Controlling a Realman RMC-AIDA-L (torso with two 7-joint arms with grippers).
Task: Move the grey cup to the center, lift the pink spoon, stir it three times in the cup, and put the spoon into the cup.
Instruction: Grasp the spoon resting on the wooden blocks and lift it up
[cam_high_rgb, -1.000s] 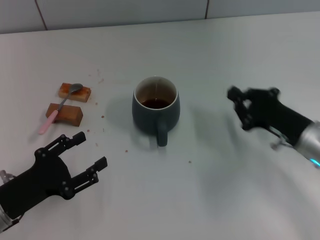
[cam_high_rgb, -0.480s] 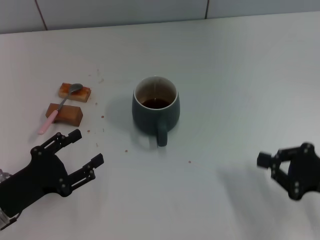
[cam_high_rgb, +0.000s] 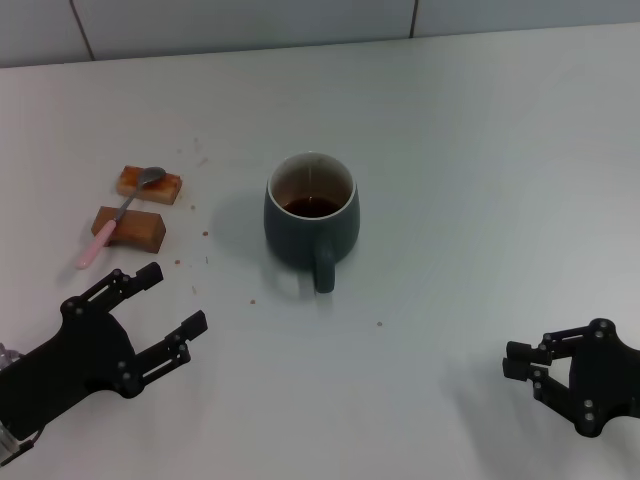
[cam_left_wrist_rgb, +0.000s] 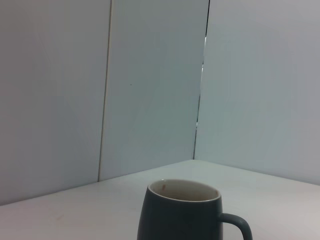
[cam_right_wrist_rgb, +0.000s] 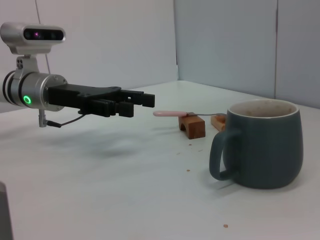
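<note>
The grey cup stands upright mid-table with its handle toward me and brown liquid inside; it also shows in the left wrist view and the right wrist view. The pink spoon lies across two brown blocks at the left, with its bowl on the far block; it also shows in the right wrist view. My left gripper is open and empty, hovering just in front of the spoon; it also shows in the right wrist view. My right gripper is shut and empty at the front right, well away from the cup.
Two brown rectangular blocks hold the spoon off the white table. Small crumbs lie between the blocks and the cup. A tiled wall runs along the table's far edge.
My right gripper has drawn back from beside the cup to the front right. My left gripper has shifted slightly. The cup and spoon have not moved.
</note>
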